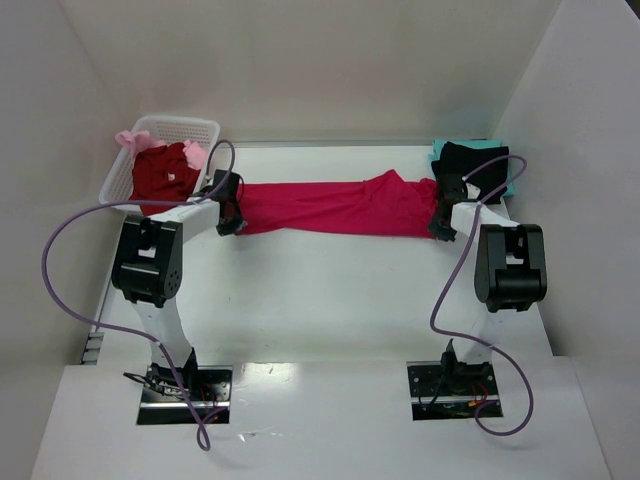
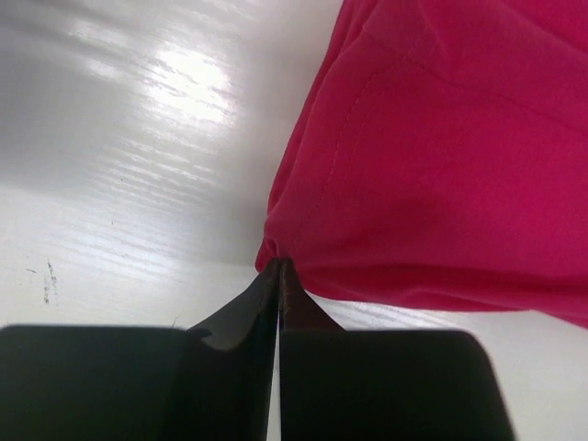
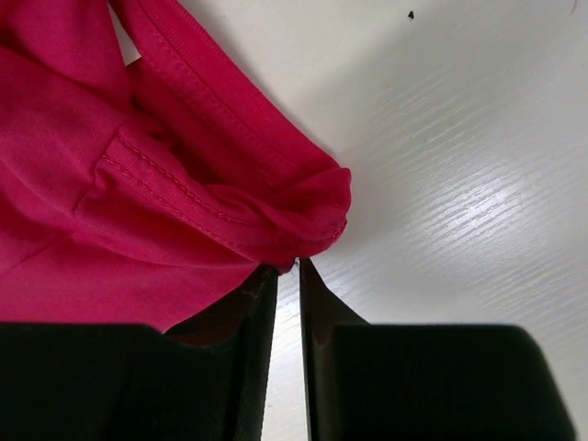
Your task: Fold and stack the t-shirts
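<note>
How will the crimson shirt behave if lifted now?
Likely floppy: the crimson shirt bunches into a wrinkled band between left gripper and right gripper. Its middle would probably sag. Each pinches only a small edge, so it might slip.

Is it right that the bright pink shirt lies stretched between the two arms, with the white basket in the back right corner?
No: the white basket stands in the back left corner, as the top view shows. The bright pink shirt does lie stretched as you say.
</note>
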Controlling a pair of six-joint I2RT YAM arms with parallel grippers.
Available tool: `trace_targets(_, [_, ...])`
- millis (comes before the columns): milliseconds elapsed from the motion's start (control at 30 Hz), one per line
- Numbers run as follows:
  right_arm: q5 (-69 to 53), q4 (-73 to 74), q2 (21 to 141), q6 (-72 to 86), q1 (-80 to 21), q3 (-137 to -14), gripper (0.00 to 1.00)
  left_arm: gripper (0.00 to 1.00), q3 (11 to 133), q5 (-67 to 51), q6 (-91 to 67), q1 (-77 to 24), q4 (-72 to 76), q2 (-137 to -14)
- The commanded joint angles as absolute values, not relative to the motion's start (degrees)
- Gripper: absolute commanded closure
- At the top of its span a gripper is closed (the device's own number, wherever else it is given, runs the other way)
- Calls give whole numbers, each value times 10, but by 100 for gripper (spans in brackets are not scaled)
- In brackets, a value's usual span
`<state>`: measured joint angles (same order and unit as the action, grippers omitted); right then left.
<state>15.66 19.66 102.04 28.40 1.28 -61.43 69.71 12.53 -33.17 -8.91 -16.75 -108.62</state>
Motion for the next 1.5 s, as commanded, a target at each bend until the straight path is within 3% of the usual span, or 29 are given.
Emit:
trace_targets(0, [168,170,1023,275,17,-634,81,100,722,155,-330,-86,-167,-1094])
trace_targets(300, [178,188,1011,269,50,-640,88,100,722,185,-315,-86,-206,-1084])
trace_targets(733, [178,194,985,264,69,-639,89,100,696,201,-286,-86,-251,-1043])
trace_targets(800, [164,189,985,264,69,-639,83,100,690,190,-280,-86,-251,-1037])
trace_targets(900, [142,167,961,258,69,-628,63,100,685,185,-280,-86,-257,-1031])
trace_targets(933, [119,160,955,253,69,-615,50,100,685,185,-280,-86,-257,-1031])
trace_targets(1067, [63,133,926,238,69,-593,30,100,685,190,-274,-86,-267,-1031])
trace_targets(1233, [25,119,920,232,69,-581,27,100,685,202,-274,-86,-267,-1042])
trace_targets(1467, [0,99,947,226,51,-576,36,100,690,207,-286,-86,-267,-1047])
